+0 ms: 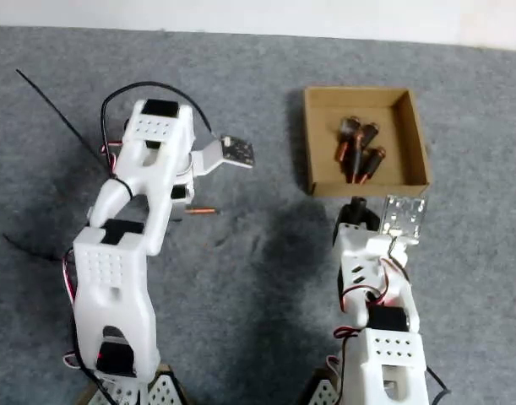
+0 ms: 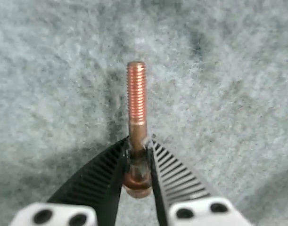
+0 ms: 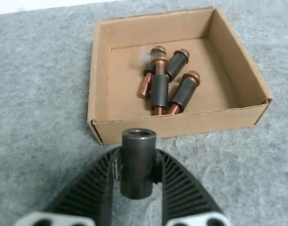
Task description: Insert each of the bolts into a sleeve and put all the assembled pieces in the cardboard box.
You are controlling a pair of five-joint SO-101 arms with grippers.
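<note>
Copper-coloured, the bolt (image 2: 136, 94) is pinched just above its head in the left gripper (image 2: 139, 145), its threaded end pointing out over the grey desk (image 2: 228, 70). A dark sleeve (image 3: 138, 162), open bore showing, is clamped in the right gripper (image 3: 138, 153) just in front of the cardboard box (image 3: 99, 75). Several assembled pieces (image 3: 160, 89) lie heaped in the box, three or four as far as I can tell, so the task looks nearly done: this bolt and sleeve, well apart on the high view, have yet to be joined and boxed.
</note>
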